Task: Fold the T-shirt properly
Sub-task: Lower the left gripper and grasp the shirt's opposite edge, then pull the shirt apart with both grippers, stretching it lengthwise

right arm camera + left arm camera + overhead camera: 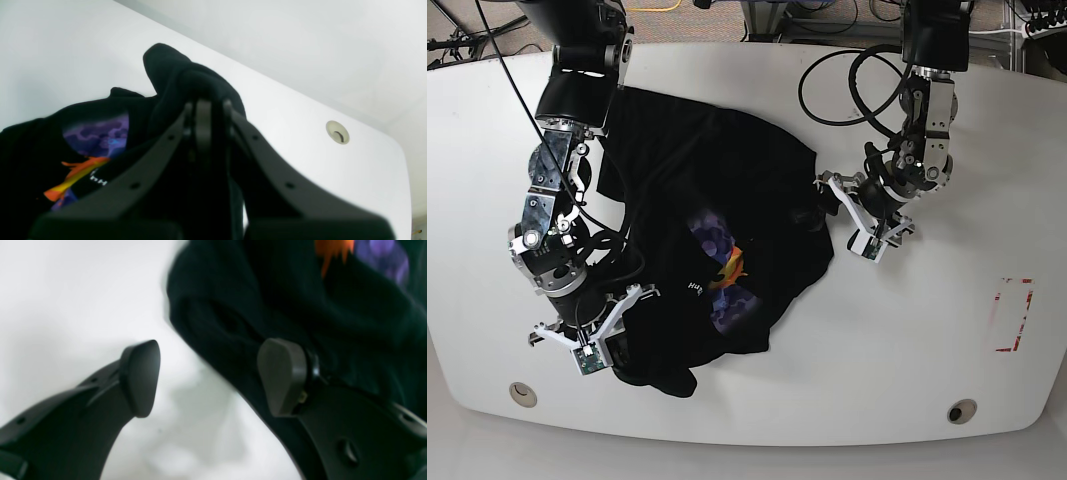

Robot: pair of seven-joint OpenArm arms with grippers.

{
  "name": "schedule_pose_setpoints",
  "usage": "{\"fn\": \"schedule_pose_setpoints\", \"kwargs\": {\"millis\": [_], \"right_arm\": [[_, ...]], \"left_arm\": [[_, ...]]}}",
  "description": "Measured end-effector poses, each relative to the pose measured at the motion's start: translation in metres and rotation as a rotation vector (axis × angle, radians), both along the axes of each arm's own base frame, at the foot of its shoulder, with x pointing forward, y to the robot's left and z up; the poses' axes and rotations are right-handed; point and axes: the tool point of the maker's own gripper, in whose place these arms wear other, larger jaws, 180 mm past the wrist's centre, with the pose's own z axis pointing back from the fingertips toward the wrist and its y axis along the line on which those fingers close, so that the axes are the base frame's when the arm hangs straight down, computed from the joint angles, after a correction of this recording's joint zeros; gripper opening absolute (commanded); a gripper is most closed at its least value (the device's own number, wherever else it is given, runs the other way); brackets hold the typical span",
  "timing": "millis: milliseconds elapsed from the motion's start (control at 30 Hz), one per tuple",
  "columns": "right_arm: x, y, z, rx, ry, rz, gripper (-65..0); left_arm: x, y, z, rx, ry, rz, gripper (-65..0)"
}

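Right gripper (632, 345), at base-view left: clenched on a bunched fold of the T-shirt (717, 230) near its lower hem, fingertips buried in black cloth. T-shirt: spread crumpled over the white table (947, 330), print of orange and purple facing up at centre. Left gripper (827, 205), at base-view right: released, pads (141, 376) apart, poised at the shirt's edge.
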Motion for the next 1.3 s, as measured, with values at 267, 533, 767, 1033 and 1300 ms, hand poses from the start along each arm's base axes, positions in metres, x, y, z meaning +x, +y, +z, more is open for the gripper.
{"fn": "schedule_pose_setpoints", "kwargs": {"millis": [267, 533, 767, 1033, 1300], "right_arm": [[-0.001, 0.000, -0.006, -0.001, 0.016, 0.000, -64.4], [-0.001, 0.000, -0.006, 0.000, 0.018, 0.000, -64.3], [-0.001, 0.000, -0.007, -0.001, 0.019, -0.001, -64.4], [-0.002, 0.001, -0.008, -0.002, 0.021, 0.004, -64.8], [-0.002, 0.001, -0.008, -0.002, 0.021, 0.003, -64.8]], "left_arm": [[0.010, -0.006, -0.015, -0.021, 0.039, 0.009, -20.4], [0.017, -0.021, -0.017, -0.053, 0.039, -0.012, -22.9], [0.020, -0.022, -0.018, -0.063, 0.040, -0.009, -34.6], [0.019, -0.022, -0.021, -0.067, 0.073, -0.004, -63.4], [0.020, -0.021, -0.023, -0.048, 0.092, -0.010, -65.0]]}}
